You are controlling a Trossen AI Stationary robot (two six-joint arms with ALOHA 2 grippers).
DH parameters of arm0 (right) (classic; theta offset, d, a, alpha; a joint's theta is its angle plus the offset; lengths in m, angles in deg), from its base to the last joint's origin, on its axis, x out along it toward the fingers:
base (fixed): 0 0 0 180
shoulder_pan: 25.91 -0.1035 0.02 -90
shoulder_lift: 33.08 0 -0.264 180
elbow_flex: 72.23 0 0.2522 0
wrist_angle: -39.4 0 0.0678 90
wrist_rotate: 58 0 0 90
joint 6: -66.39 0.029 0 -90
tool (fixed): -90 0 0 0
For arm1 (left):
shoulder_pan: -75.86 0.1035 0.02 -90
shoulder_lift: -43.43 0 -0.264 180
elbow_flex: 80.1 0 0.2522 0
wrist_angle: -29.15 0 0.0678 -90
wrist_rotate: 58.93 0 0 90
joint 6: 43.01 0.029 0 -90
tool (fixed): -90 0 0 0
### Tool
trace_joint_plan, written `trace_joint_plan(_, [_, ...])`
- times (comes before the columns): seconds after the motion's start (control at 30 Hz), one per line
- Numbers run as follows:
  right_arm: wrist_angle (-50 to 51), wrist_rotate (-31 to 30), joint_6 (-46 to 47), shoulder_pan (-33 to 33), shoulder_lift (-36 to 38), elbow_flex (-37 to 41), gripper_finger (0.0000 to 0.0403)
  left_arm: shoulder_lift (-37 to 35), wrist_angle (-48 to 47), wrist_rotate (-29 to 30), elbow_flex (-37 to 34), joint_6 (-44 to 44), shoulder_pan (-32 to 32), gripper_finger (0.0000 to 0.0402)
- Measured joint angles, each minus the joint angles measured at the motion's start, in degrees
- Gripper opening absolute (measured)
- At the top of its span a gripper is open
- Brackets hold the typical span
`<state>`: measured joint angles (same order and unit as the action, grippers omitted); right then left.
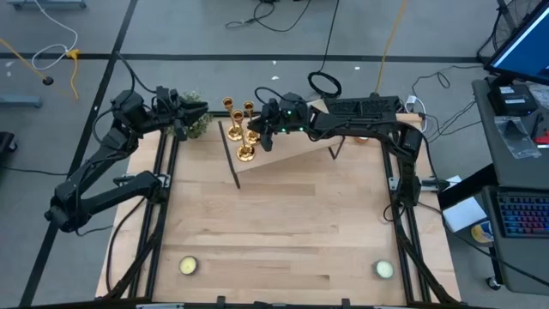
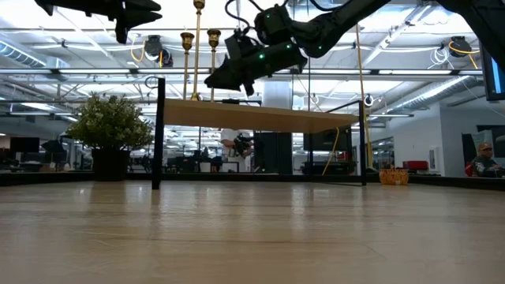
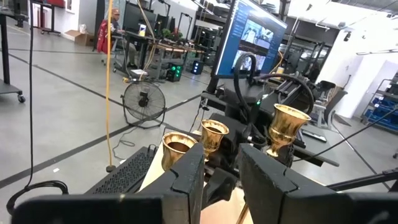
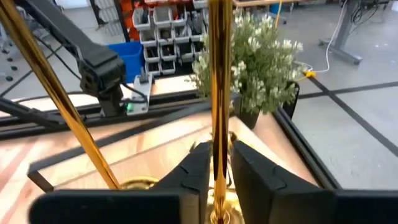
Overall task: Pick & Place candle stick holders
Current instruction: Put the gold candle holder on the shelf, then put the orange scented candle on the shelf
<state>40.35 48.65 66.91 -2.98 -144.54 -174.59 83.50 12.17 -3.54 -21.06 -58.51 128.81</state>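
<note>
Three gold candle stick holders (image 1: pixel 246 146) stand upright close together on a raised wooden shelf (image 1: pixel 296 150) at the table's far side; their cups (image 3: pixel 214 134) show in the left wrist view. My right gripper (image 1: pixel 257 130) reaches in from the right, opening around the slim stem of one holder (image 4: pixel 217 93). A second holder's stem (image 4: pixel 62 106) slants past beside it. My left gripper (image 1: pixel 204 110) hangs level to the left of the holders, open, with nothing between its fingers (image 3: pixel 186 177). My right gripper is letting go of the holder's stem (image 4: pixel 218 140) between its two fingers, low on the stem, above the round base. The fingers come about level from the table's right side and lie across the stem. The holder stands upright, and its stem (image 2: pixel 213 87) reaches down to the shelf.
A small potted plant (image 1: pixel 193 124) stands at the far left, just beyond my left gripper. A black keyboard (image 1: pixel 360 107) lies behind the shelf. Two pale tealight discs (image 1: pixel 188 266) (image 1: pixel 383 269) sit near the table's front corners, with bare wood between.
</note>
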Motion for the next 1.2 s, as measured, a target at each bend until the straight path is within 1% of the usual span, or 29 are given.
trace_joint_plan(0.2, [0.7,-0.4,-0.1,0.0,0.2,-0.1,0.0117,0.0,0.0,0.0,0.0,0.2,0.0,0.0102])
trace_joint_plan(0.37, [1.2,-3.3,0.7,0.0,0.2,-0.1,0.0178,0.0,0.0,-1.0,0.0,0.1,0.0,0.0102])
trace_joint_plan(0.53, [1.6,-3.2,0.7,-0.1,0.2,-0.2,0.0235,0.0,0.0,-1.4,0.0,0.1,0.0,0.0102])
trace_joint_plan(0.67, [3.7,-3.3,0.7,-0.1,1.1,-0.2,0.0268,0.0,0.0,-1.5,0.0,0.1,0.0,0.0102])
trace_joint_plan(0.8, [6.9,-3.3,0.2,-0.1,3.3,-0.2,0.0287,0.0,0.0,-1.5,0.0,0.1,0.0,0.0102])
trace_joint_plan(0.93, [12.4,-3.4,-1.2,-0.1,5.8,-0.2,0.0294,0.0,0.0,-1.5,0.0,0.1,0.0,0.0102])
trace_joint_plan(1.13, [27.0,-3.5,-4.9,-0.1,11.7,-0.2,0.0293,0.0,0.0,-1.5,0.0,0.1,0.0,0.0102])
trace_joint_plan(1.2, [33.5,-5.9,-5.8,-0.1,14.0,-0.2,0.0294,0.0,0.0,-1.5,0.0,0.1,0.0,0.0102])
